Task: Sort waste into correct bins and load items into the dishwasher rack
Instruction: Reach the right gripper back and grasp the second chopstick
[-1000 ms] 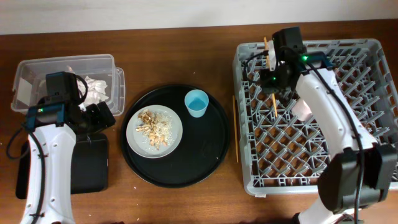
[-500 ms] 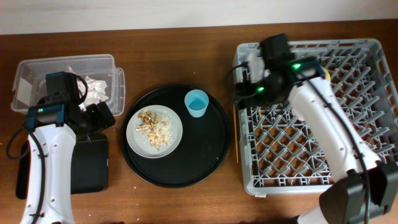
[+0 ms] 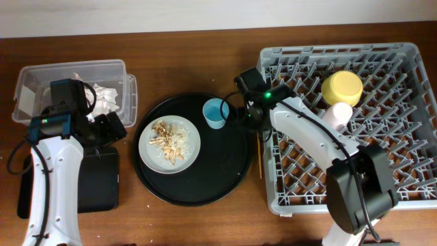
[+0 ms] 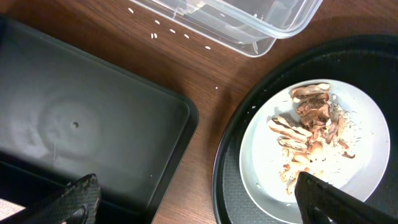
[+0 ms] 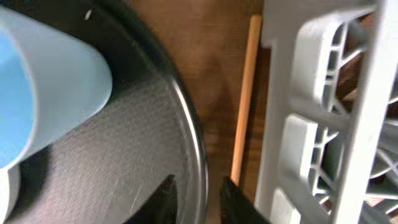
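One chopstick (image 5: 244, 99): just ahead of right gripper (image 5: 198, 190), fingers nearly together, empty.
Risk: bumping blue cup (image 3: 216, 113) beside it.

2 cups (image 3: 216, 112), 1 bowl (image 3: 342, 87), 1 plate (image 3: 169, 144), 2 chopsticks (image 3: 259, 152), 2 bins (image 3: 41, 76).

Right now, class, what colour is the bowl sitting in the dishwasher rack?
Yellow. The bowl lies upside down in the grey rack, clearest in the overhead view.

Plate (image 3: 171, 142) and cup (image 3: 216, 113) on round tray (image 3: 205, 184), rack (image 3: 287, 184) right, tub (image 3: 41, 78) and flat tray (image 3: 102, 184) left
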